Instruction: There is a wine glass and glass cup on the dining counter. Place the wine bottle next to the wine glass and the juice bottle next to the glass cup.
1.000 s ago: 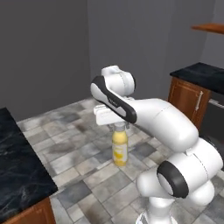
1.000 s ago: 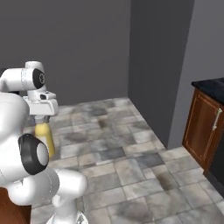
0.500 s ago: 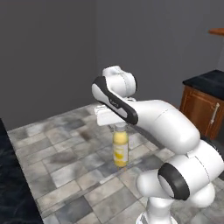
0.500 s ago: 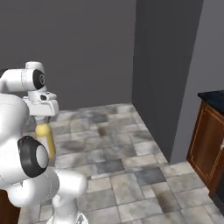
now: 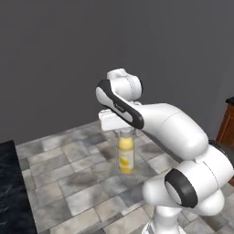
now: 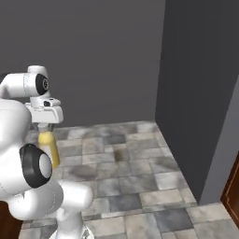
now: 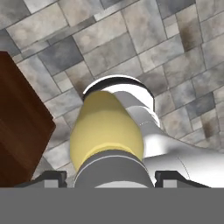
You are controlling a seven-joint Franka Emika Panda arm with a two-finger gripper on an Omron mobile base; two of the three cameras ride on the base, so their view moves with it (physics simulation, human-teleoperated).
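Right now the juice bottle [image 5: 126,154] is held up in the air over the floor by the gripper [image 5: 124,132], clamped at its cap. It is not yet set beside the cup.

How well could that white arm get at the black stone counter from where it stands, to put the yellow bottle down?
Probably not yet. The juice bottle hangs in the fingers over open tiled floor, and the dining counter shows as a corner off to the left, apart from the hand. The base would likely need to drive closer.
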